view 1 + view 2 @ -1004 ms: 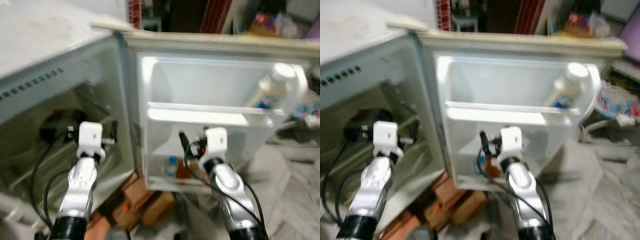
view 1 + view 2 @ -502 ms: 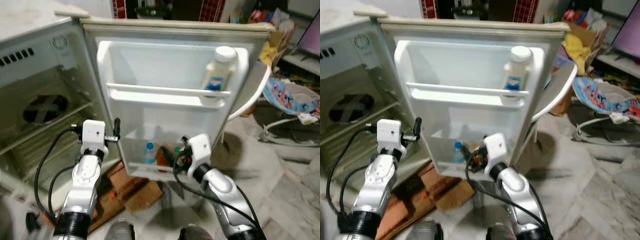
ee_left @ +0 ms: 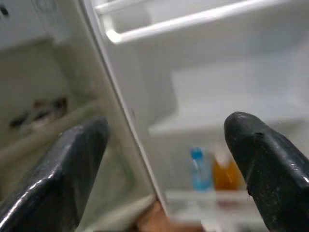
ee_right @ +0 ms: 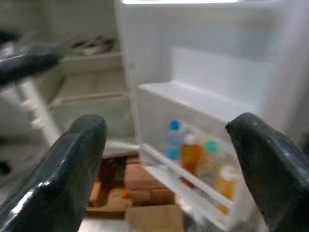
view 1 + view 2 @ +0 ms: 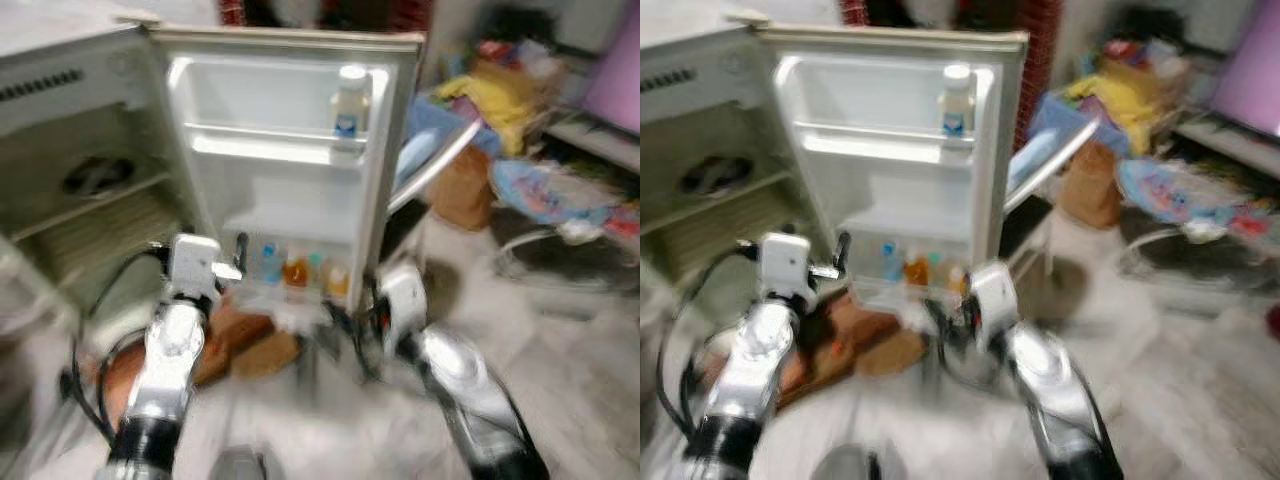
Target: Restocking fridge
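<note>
The fridge (image 5: 90,130) stands open on the left, its door (image 5: 290,150) swung wide and facing the camera, and the head views are blurred. One white bottle (image 5: 349,105) stands upright on the door's upper shelf (image 5: 270,135), at its far right end. In the lower door shelf (image 5: 300,285) four small bottles stand side by side: a blue-capped bottle (image 4: 172,140), an orange one (image 4: 191,152), a green-capped one (image 4: 208,157) and another orange one (image 4: 227,181). Inside the fridge a wire shelf (image 5: 95,195) carries a dark round thing too blurred to name. Brown cardboard (image 5: 250,345) lies on the floor below the door, between the fridge and the arms. To the right of the door a cluttered corner holds a yellow cloth (image 5: 500,95), a brown bag (image 5: 462,190) and other blurred items; pale floor (image 5: 580,390) lies open in front of them. The left gripper (image 3: 166,159) hangs near the door's hinge edge, fingers wide apart and holding nothing. The right gripper (image 4: 166,154) faces the lower door shelf, well short of it, fingers spread and empty
</note>
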Robot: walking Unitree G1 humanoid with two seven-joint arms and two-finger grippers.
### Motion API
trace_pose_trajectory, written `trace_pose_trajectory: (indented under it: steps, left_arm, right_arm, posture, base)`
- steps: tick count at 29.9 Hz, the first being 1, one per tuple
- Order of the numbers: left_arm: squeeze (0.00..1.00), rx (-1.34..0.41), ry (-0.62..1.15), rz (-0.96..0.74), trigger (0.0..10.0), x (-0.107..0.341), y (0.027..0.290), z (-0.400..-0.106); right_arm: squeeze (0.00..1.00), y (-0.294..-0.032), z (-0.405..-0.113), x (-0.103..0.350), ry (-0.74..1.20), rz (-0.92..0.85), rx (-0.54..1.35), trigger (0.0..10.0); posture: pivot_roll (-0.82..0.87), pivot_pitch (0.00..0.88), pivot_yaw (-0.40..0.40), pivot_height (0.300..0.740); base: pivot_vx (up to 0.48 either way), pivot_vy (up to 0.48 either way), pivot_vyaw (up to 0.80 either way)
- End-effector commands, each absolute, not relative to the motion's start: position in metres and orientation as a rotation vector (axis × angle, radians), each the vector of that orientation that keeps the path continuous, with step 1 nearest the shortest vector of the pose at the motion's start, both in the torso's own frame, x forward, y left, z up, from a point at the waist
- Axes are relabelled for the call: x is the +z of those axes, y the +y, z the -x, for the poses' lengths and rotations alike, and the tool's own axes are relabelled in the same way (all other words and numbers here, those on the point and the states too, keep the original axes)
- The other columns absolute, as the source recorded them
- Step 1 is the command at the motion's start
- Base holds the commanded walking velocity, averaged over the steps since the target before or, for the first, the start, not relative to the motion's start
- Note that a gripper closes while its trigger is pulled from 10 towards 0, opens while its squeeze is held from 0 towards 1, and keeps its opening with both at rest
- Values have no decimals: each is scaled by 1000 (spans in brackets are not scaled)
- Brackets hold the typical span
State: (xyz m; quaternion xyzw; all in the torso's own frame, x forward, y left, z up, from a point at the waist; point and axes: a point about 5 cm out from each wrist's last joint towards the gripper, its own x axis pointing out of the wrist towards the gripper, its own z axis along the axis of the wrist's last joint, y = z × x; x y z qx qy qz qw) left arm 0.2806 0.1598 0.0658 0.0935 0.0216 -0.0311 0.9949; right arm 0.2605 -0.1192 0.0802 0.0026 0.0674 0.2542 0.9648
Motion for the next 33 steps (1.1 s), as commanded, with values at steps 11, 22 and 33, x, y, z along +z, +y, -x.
trace_pose_trajectory:
  steps: [11, 22, 33]
  left_arm:
    - [0, -51, 6, -191, 10000, 75, 161, -288]
    - [0, -39, 5, -207, 10000, 76, 161, -290]
    - [0, -10, 8, -206, 10000, 75, 163, -290]
  right_arm:
    - [0, -131, -273, 95, 27, 30, 354, 10000]
    - [0, -134, -279, 108, -62, 31, 321, 10000]
    - [0, -124, -279, 115, -107, 47, 399, 10000]
  posture:
    - [-38, 0, 12, 740]
    - [-37, 0, 6, 740]
    - [-36, 0, -1, 740]
  base:
    - [0, -147, 480]
    - [0, -204, 406]
    - [0, -430, 644]
